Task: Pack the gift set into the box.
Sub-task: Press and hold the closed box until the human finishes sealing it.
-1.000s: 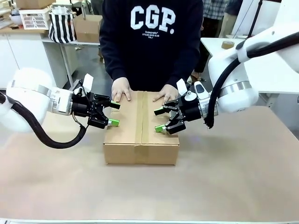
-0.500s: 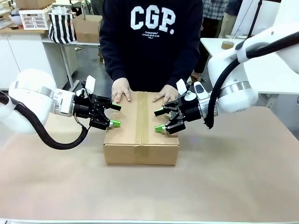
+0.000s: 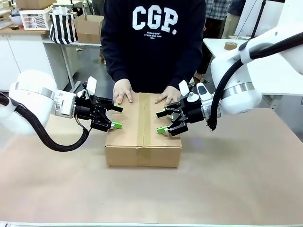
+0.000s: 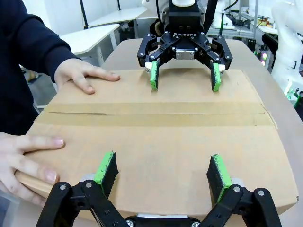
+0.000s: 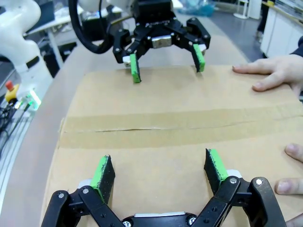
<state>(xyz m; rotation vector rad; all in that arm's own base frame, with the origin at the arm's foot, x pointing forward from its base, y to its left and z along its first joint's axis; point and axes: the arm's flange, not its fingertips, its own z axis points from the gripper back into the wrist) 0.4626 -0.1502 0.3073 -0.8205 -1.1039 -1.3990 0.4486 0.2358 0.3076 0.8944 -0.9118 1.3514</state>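
Note:
The box (image 3: pixel 143 137) is a plain brown carton with its top flaps closed and a strip of tape along the centre seam, in the middle of the table. My left gripper (image 3: pixel 116 117) hovers open over the box's left edge, its green pads spread. My right gripper (image 3: pixel 161 122) is open over the right edge, facing the left one. In the left wrist view my own gripper (image 4: pixel 162 171) sits just above the box top (image 4: pixel 161 142); the right wrist view shows the same for the right gripper (image 5: pixel 160 169) above the lid (image 5: pixel 180 123). The gift set is out of view.
A person stands at the far side with a hand (image 3: pixel 122 90) on the box's far left corner and the other hand (image 3: pixel 169 95) on its far right. Brown paper covers the table (image 3: pixel 236 179). Shelves, a striped bag and a small carton stand behind.
My left gripper has stayed in place over the box's left edge. The right gripper, the box and the person's hands have stayed put.

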